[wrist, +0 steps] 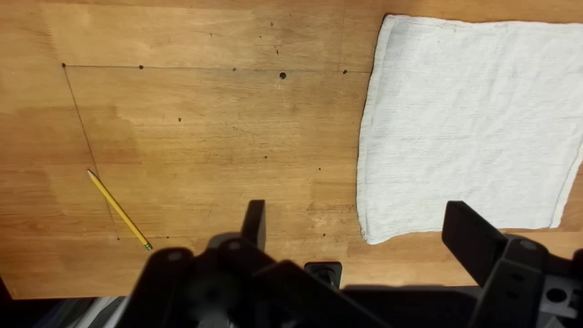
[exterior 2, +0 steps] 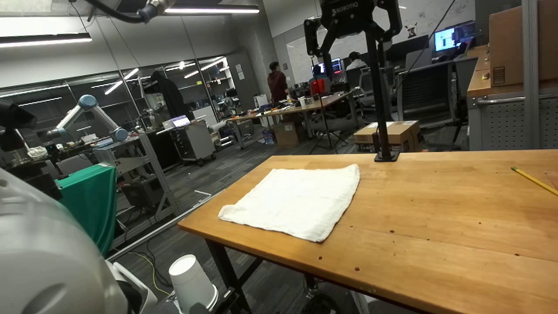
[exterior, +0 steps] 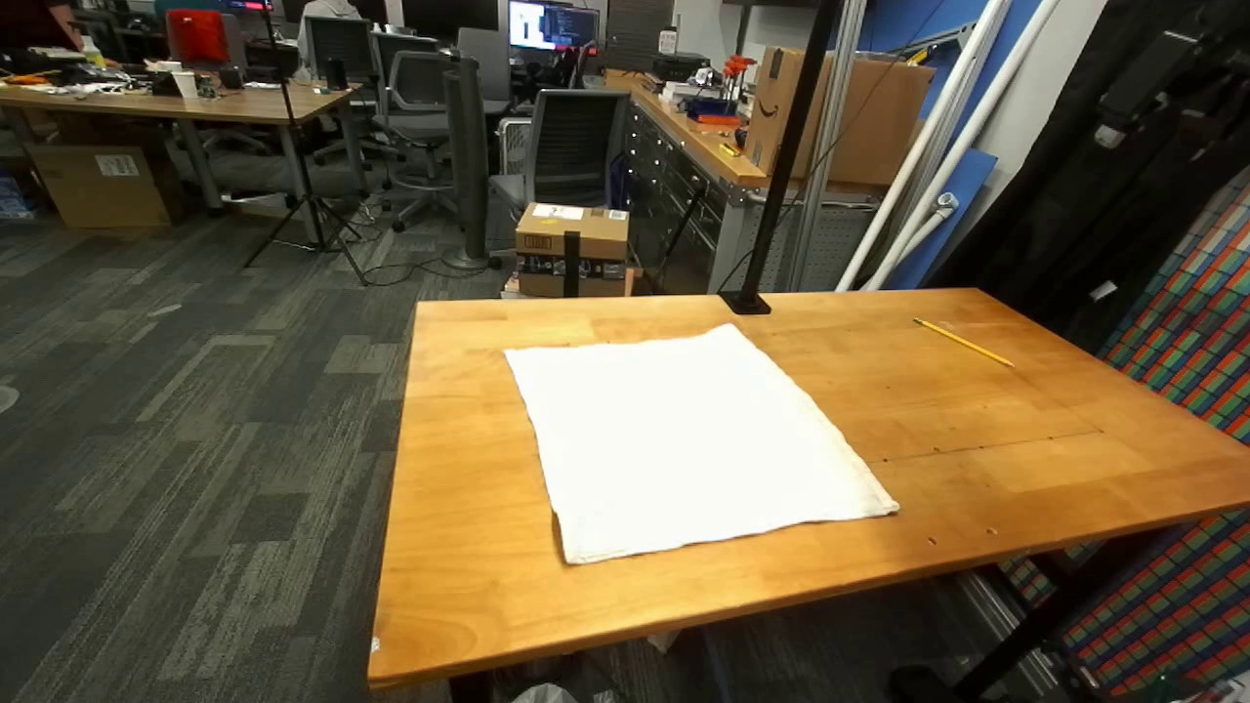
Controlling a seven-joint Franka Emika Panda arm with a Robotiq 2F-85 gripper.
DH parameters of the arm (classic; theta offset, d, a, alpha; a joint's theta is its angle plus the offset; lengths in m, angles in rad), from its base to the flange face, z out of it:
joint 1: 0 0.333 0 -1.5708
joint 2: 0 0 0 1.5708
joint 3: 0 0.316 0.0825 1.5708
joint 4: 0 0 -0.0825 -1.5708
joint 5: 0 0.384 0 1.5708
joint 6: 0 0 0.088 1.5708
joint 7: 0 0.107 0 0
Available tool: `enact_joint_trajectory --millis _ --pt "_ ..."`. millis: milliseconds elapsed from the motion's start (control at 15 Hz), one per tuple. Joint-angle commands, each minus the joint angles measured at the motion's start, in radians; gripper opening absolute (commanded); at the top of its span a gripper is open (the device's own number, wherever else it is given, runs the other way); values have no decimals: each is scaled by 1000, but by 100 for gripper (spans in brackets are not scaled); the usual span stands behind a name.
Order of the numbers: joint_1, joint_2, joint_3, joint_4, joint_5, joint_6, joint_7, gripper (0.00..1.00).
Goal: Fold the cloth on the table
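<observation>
The white cloth point(exterior: 684, 439) lies spread flat, roughly square, on the wooden table point(exterior: 1035, 488). It also shows in an exterior view point(exterior 2: 296, 200) and in the wrist view point(wrist: 469, 123), where its right side runs out of the picture. Its edges are slightly wavy, and one corner near the table edge looks a little turned up. My gripper point(exterior 2: 354, 72) hangs high above the table with its fingers wide apart. In the wrist view the open gripper point(wrist: 355, 205) has nothing between its fingers, and a cloth corner shows below and between them. The gripper is apart from the cloth.
A yellow pencil point(exterior: 964, 342) lies on the table, away from the cloth. A black post point(exterior: 781, 176) stands on a base plate at the table's back edge, close to the cloth. A cardboard box point(exterior: 571, 249) stands behind the table.
</observation>
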Motion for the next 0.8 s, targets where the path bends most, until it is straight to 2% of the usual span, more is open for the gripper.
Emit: enact_joint_trajectory --millis 0,533,733 --pt "-20 2 17 2 8 -2 -6 100" --pt "-20 2 17 2 8 -2 -6 100" --pt "4 59 33 42 35 6 -11 100"
